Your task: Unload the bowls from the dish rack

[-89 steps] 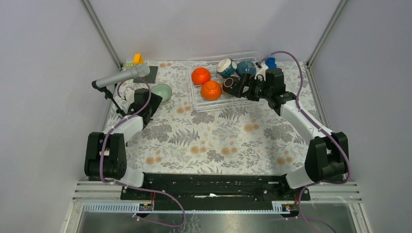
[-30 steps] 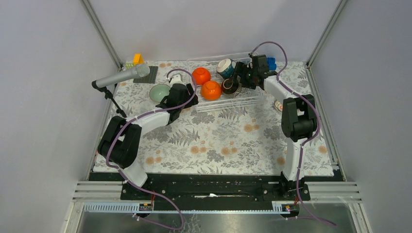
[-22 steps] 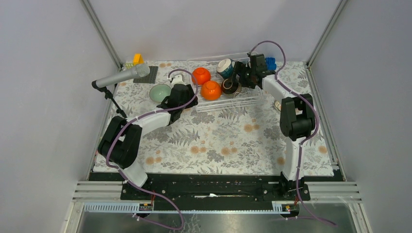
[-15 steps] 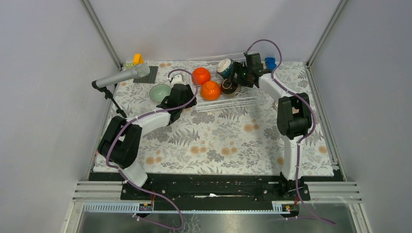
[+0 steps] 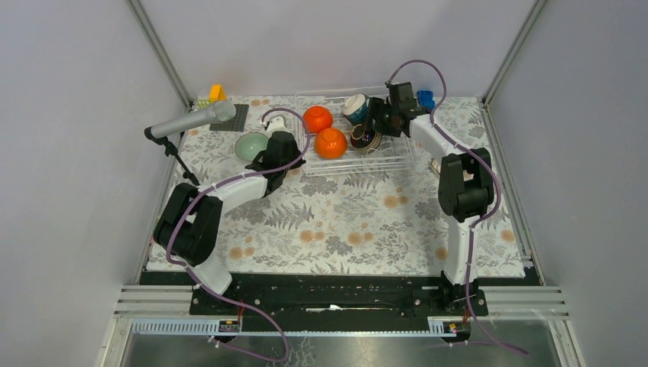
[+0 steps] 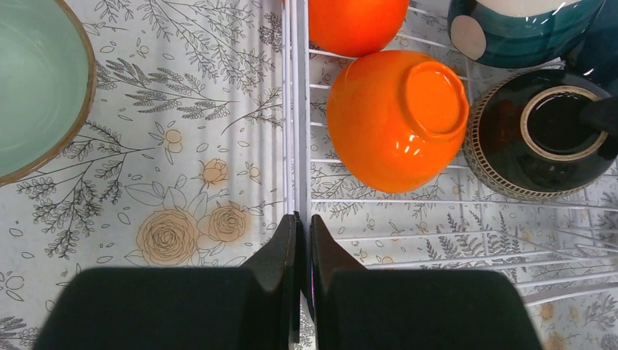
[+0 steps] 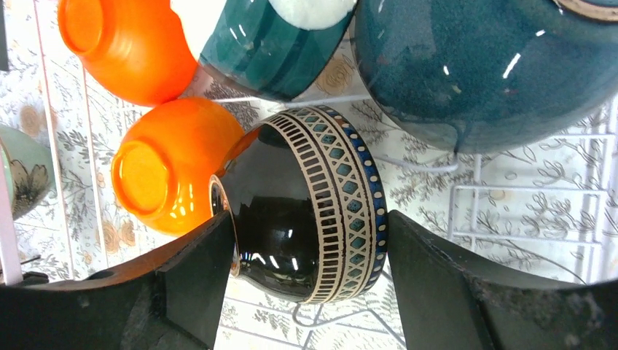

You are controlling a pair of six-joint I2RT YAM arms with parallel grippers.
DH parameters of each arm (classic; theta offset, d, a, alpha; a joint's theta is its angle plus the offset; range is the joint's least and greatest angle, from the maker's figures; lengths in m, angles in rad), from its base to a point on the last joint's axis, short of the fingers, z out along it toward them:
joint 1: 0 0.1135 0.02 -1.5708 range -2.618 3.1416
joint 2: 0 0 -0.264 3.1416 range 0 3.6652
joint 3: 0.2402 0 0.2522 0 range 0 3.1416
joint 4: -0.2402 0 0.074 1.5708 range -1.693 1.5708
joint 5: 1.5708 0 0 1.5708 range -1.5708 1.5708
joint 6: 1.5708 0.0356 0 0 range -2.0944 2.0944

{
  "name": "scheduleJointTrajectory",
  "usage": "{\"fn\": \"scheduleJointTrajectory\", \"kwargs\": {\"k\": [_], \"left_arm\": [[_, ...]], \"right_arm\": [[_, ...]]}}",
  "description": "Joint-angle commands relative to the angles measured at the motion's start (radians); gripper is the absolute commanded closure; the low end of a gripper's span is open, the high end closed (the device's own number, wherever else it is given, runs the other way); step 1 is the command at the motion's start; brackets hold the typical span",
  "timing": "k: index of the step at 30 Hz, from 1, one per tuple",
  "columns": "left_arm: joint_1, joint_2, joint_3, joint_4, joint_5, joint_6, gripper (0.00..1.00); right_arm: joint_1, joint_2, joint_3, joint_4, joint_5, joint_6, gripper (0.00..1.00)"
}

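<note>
Dark bowl point(image 7: 306, 211) lies on its side in the dish rack point(image 5: 359, 167) at the counter's point(image 5: 344, 222) far end, foot pointing left. The right pincer point(image 7: 310, 230) spans it wide, fingers apparently touching foot and rim. The left pincer point(image 6: 302, 233) pinches the rack's left wall.

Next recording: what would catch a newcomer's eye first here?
The far orange bowl and near orange bowl glow in the dish rack at the far side of the table. Beside them, the right gripper straddles a dark patterned bowl, and the left gripper is shut on the rack's left edge.
</note>
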Motion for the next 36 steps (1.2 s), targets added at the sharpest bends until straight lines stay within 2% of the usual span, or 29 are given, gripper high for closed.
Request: {"fn": "scheduleJointTrajectory", "kwargs": {"k": [1, 3, 4, 6, 9, 11, 16, 20, 25, 30, 36], "left_arm": [[-0.008, -0.048, 0.002, 0.019, 0.015, 0.078, 1.00], [-0.007, -0.045, 0.007, 0.011, 0.015, 0.087, 0.96], [-0.008, -0.042, 0.017, 0.000, 0.019, 0.091, 0.85], [-0.007, -0.036, 0.042, -0.035, 0.021, 0.095, 0.72], [-0.008, -0.048, 0.052, -0.053, 0.015, 0.091, 0.60], [-0.007, -0.074, 0.033, -0.036, 0.010, 0.086, 0.46], [-0.008, -0.143, 0.002, -0.037, 0.001, 0.075, 0.25], [-0.008, -0.201, -0.001, -0.078, 0.008, 0.070, 0.14], [-0.008, -0.300, -0.008, -0.095, 0.107, 0.066, 0.08], [-0.003, -0.397, -0.077, 0.029, 0.220, -0.003, 0.03], [0.016, -0.397, -0.114, 0.174, 0.407, -0.122, 0.01]], "right_arm": [[0.009, -0.121, -0.003, -0.014, 0.034, -0.030, 0.44], [0.009, -0.134, -0.001, -0.015, 0.025, -0.029, 0.44], [0.009, -0.140, 0.002, -0.017, 0.019, -0.027, 0.44], [0.009, -0.155, 0.007, -0.021, 0.008, -0.026, 0.44], [0.008, -0.179, 0.016, -0.022, -0.004, -0.023, 0.45], [0.007, -0.190, 0.021, -0.022, -0.014, -0.019, 0.46], [-0.010, -0.192, 0.030, -0.019, -0.095, 0.029, 0.47], [-0.029, -0.200, -0.006, 0.037, -0.194, 0.089, 0.48], [-0.066, -0.207, -0.040, 0.149, -0.384, 0.208, 0.50], [-0.069, -0.236, -0.095, 0.268, -0.505, 0.322, 0.52], [-0.074, -0.270, -0.190, 0.432, -0.620, 0.467, 0.54]]}}
